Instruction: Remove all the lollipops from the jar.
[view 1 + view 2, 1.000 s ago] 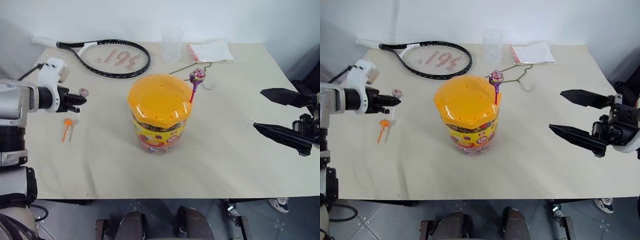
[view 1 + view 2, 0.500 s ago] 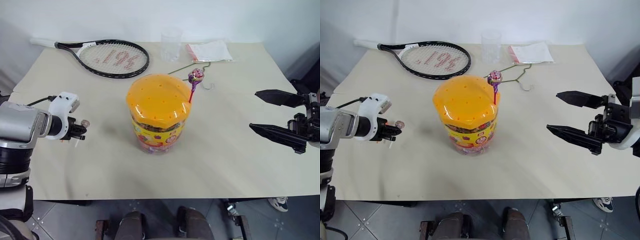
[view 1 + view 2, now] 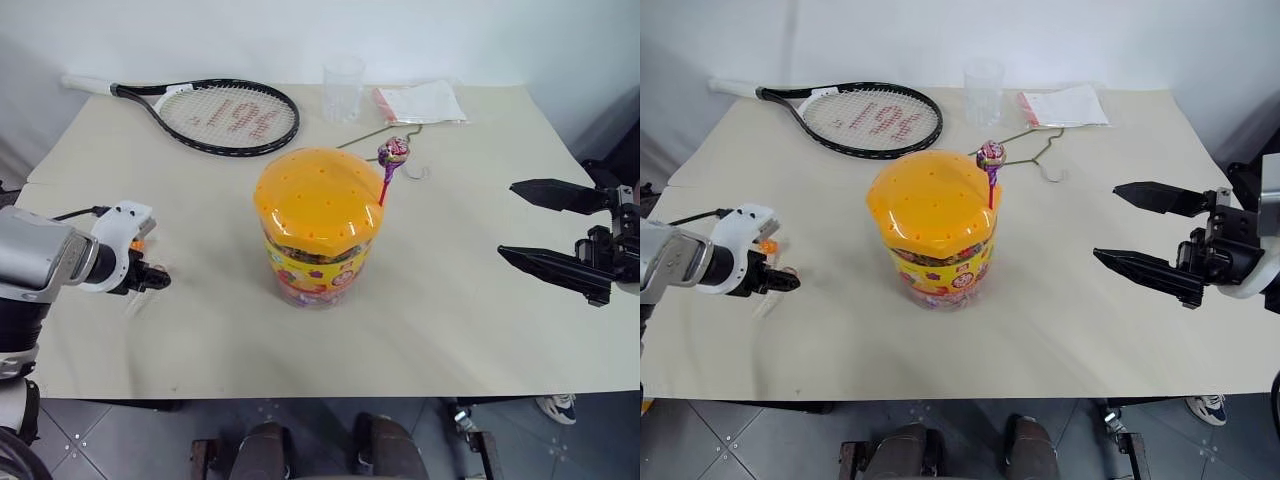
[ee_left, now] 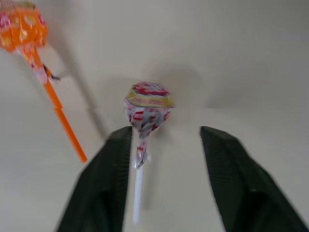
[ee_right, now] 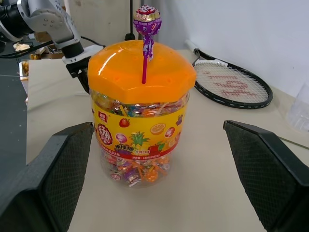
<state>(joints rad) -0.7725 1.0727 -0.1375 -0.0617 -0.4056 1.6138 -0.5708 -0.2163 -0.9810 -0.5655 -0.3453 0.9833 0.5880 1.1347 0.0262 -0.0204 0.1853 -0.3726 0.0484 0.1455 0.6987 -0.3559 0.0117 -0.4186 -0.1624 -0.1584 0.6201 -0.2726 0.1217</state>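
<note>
Purple lollipop point(image 3: 393, 152) upright in jar lid point(image 3: 318, 199)

A matt, cream table surface point(image 3: 450, 330) is seen. The jar point(image 5: 140, 140) is of clear, glossy plastic with a printed yellow-red label, topped by a smooth, shiny orange plastic lid point(image 5: 140, 70). The lollipops are wrapped in crinkled, glossy foil: purple point(image 5: 147, 17), pinkish point(image 4: 146, 108), orange point(image 4: 21, 29). The gripper fingers point(image 5: 270, 169) are covered by matt black, finely textured pads. A clear plastic cup point(image 3: 343, 88) looks glossy.
</note>
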